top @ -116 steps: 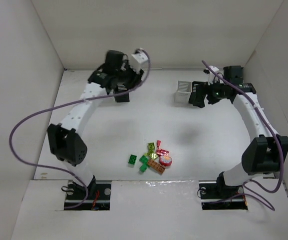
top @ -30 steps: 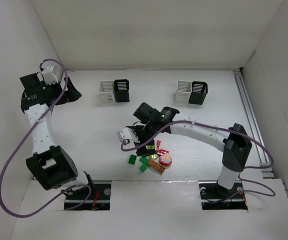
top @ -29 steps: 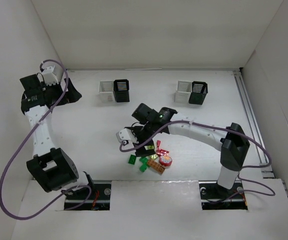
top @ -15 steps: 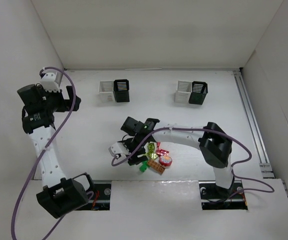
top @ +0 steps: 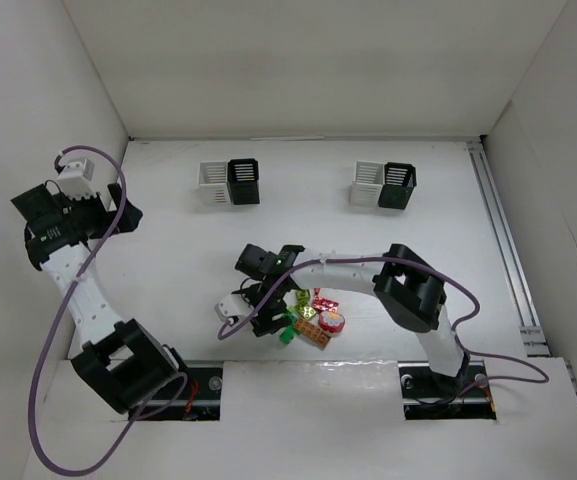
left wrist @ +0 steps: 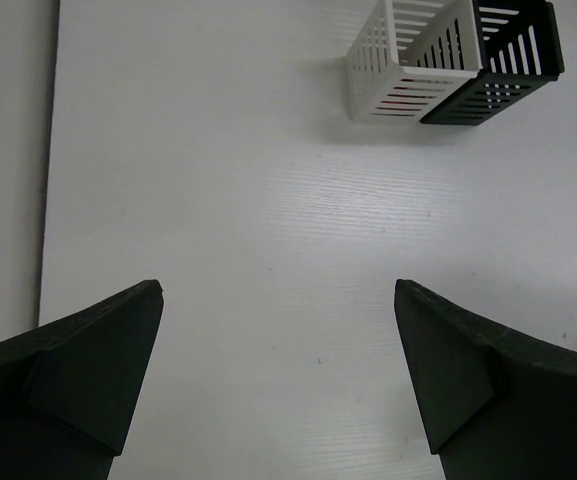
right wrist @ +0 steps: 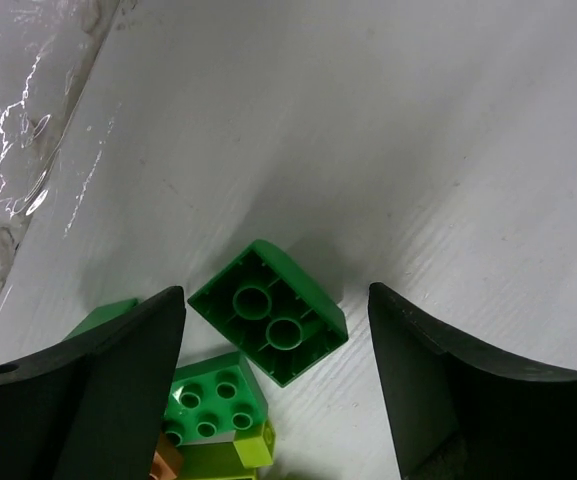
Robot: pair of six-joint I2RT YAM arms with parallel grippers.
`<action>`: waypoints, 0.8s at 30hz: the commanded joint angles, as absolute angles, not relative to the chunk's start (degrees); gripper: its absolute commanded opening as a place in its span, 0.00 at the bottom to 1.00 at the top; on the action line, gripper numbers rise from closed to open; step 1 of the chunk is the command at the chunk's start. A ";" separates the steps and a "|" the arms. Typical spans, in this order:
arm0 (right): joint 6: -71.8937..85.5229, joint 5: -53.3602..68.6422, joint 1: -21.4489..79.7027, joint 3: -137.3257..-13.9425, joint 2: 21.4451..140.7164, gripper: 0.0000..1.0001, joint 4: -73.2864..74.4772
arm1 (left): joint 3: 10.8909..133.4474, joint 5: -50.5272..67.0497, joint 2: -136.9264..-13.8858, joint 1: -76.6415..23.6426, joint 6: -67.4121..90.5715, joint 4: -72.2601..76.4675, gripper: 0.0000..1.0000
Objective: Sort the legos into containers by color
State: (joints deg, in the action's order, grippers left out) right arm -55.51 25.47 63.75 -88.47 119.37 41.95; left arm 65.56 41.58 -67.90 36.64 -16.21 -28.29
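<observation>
Green lego (right wrist: 268,325) lies upturned between open right fingers (right wrist: 448,385)

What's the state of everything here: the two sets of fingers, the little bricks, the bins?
Left fingers: open, holding nothing.
Right fingers: open, nothing gripped.
Green brick: upside down on the table, between the right fingers, ungripped.
Other bricks: loose pile on the table, not in bins.
Left bin pair: upright, side by side.
Right bin pair: upright, side by side.
</observation>
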 commanded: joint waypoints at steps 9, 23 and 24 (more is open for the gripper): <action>-54.85 23.21 64.51 -91.23 120.23 0.29 37.88 | 67.68 47.81 -69.79 37.00 -20.21 -28.04 1.00; -33.76 19.61 57.31 -92.11 109.86 1.00 34.80 | 60.39 45.54 -59.51 24.45 -22.24 -22.25 1.00; -32.88 19.08 54.78 -92.11 109.25 1.00 34.80 | 59.77 44.74 -59.50 22.87 -21.54 -21.37 1.00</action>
